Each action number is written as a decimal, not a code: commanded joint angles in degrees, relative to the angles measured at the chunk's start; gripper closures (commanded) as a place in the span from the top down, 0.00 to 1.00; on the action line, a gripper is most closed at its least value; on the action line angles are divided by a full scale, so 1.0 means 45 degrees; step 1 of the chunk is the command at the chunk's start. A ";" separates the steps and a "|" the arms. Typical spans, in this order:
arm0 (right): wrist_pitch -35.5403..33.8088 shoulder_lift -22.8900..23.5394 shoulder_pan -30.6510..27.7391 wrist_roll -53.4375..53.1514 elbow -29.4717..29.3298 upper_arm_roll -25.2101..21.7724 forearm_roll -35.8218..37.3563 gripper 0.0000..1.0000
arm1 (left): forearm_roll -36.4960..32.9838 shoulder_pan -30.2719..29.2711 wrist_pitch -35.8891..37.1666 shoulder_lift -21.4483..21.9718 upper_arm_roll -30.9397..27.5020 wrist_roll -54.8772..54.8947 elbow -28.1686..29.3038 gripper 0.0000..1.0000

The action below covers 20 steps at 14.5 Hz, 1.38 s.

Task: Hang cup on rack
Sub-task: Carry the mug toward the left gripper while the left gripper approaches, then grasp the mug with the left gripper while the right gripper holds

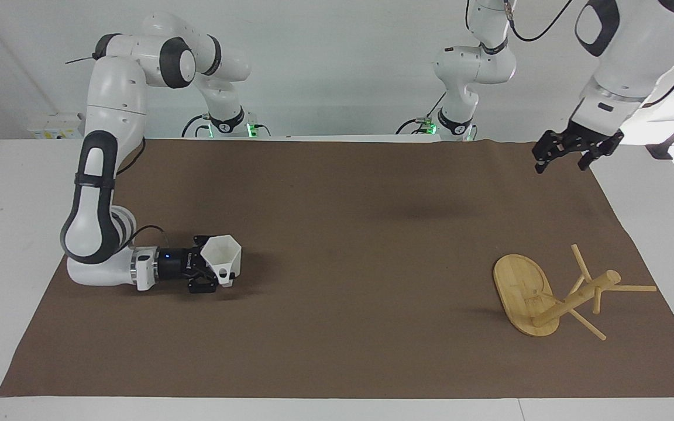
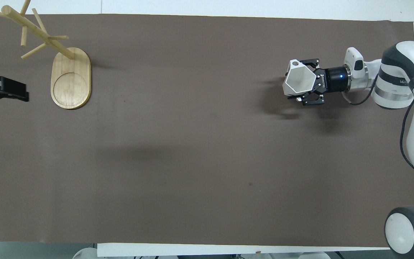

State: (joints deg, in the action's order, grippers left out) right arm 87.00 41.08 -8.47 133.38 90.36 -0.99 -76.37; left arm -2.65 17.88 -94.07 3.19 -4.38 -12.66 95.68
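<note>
The white faceted cup is held mouth up in my right gripper, just above the brown mat at the right arm's end. The gripper lies level and is shut on the cup's body. The flat handle with its hole points away from the robots. In the overhead view the cup and the right gripper cast a shadow on the mat. The bamboo rack stands on its oval base at the left arm's end. My left gripper hangs open in the air, apart from the rack; it also shows in the overhead view.
The brown mat covers most of the white table. Nothing else lies between the cup and the rack.
</note>
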 commanded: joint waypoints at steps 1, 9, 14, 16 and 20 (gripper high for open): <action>0.1130 -0.0321 0.0939 -0.0751 0.0506 0.0005 -0.1501 0.20 | -0.0115 0.2015 -0.1045 -0.0413 -0.0140 -0.3150 -0.0050 1.00; 0.4786 -0.1766 0.4729 -0.1770 0.1600 0.0005 -0.4705 0.20 | 0.0041 0.3838 -0.0972 -0.6170 -0.0140 -0.7787 -0.6253 1.00; 0.7050 -0.1844 0.6741 -0.0754 0.1580 0.0005 -0.7089 0.23 | 0.0119 0.4385 -0.0854 -0.7231 -0.0159 -0.9196 -0.7277 1.00; 0.7267 -0.1844 0.6881 -0.0735 0.1561 0.0005 -0.7111 0.23 | 0.0333 0.4425 -0.0990 -0.7271 -0.0121 -0.9412 -0.7277 1.00; 0.7326 -0.1844 0.6881 -0.0715 0.1542 0.0005 -0.7131 0.24 | 0.0725 0.4406 -0.0856 -0.7056 -0.0140 -0.9706 -0.7160 1.00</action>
State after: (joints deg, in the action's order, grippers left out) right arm 119.98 34.34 22.90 128.68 95.46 -1.01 -106.93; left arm -0.37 37.25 -99.84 -28.73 -4.06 -55.41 64.29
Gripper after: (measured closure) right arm 0.229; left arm 0.000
